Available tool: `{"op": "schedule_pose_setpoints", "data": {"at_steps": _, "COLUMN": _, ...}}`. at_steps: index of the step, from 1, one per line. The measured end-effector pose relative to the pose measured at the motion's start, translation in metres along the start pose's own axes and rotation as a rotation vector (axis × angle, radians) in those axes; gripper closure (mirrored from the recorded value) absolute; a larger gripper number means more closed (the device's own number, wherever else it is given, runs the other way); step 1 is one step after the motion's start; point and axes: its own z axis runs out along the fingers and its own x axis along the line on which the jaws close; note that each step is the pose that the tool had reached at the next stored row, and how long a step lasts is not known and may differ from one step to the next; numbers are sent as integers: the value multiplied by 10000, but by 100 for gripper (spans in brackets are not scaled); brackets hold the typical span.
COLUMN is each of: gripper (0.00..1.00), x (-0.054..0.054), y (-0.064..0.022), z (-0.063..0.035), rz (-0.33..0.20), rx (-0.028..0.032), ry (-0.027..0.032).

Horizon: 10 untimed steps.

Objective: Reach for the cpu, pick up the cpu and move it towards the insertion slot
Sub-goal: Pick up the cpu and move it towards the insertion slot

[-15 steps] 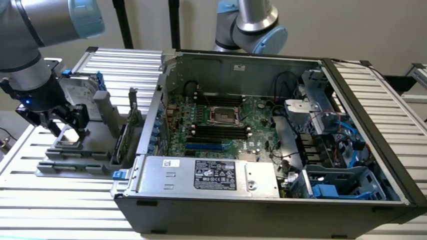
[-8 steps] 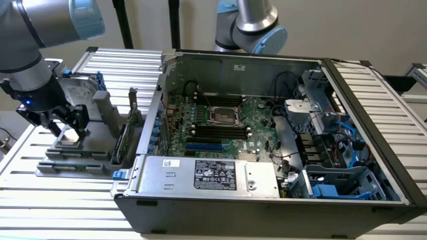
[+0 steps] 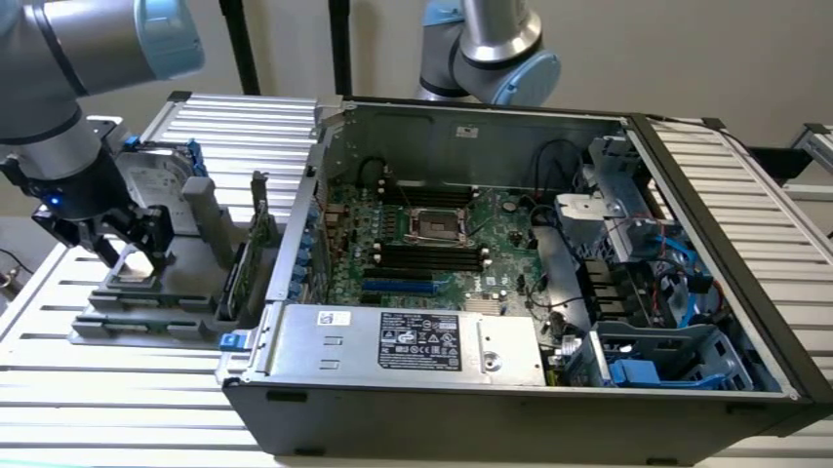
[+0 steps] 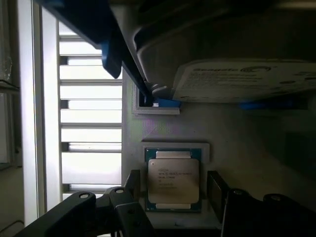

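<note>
Exterior view: high, angled down, set back, over an open computer case (image 3: pixel 521 414) on a desk (image 3: pixel 117 409). Wrist view: close, looking down past the gripper (image 4: pixel 174 186) onto the cpu (image 4: pixel 174 178). Both share the grey holder (image 3: pixel 156 317) beside the case.

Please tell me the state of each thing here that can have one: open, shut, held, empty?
gripper: jaws open, one on each side of the cpu, not gripping.
cpu: lying flat in the grey holder, not held.
insertion slot: empty, dark centre showing.
computer case: side open, motherboard exposed.
</note>
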Motion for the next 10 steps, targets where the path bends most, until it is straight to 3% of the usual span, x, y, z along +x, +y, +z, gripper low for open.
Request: {"op": "schedule_pose_setpoints", "data": {"at_steps": 10, "gripper": 35, "x": 3, "y": -1, "z": 39, "rz": 0, "rx": -11, "ry": 2}}
